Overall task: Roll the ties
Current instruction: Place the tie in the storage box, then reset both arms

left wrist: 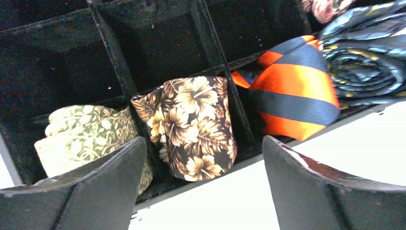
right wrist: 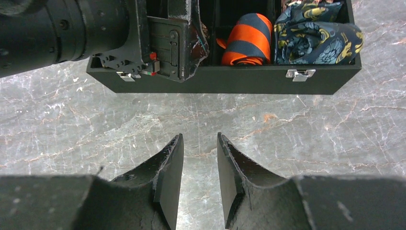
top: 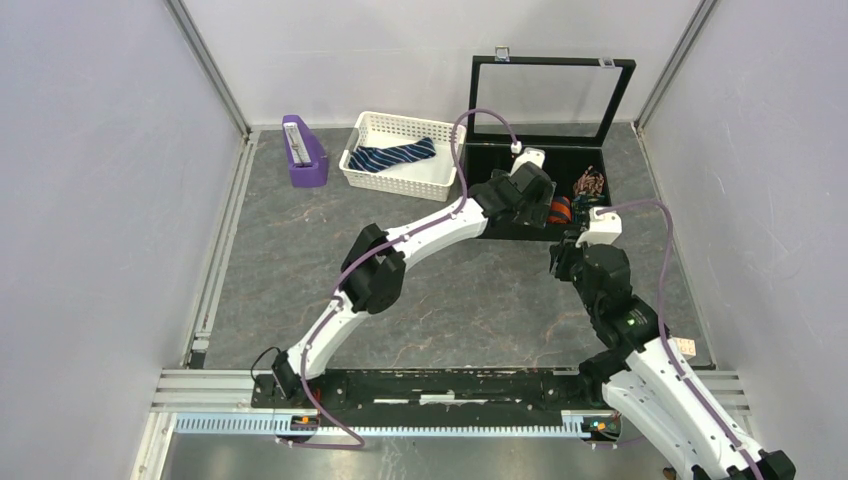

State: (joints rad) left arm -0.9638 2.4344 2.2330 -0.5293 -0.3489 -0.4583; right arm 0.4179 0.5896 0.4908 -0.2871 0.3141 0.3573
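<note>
Brown-and-tan tie point(left wrist: 191, 127): pale floral print on dark brown, rolled into a compact bundle. It sits in a front compartment of the black divided box point(right wrist: 239, 79), between a green patterned roll point(left wrist: 86, 132) and an orange-and-navy striped roll point(left wrist: 292, 96). Its coil axis cannot be told.

Navy tie point(top: 395, 155): thin pale diagonal stripes, unrolled, lying in the white basket point(top: 400, 183), long axis along the basket's length.

Left claw point(left wrist: 203, 158): fingers wide apart over the brown roll, gripping nothing.

Right claw point(right wrist: 199, 139): narrowly apart over the surface point(right wrist: 287, 134), empty.
</note>
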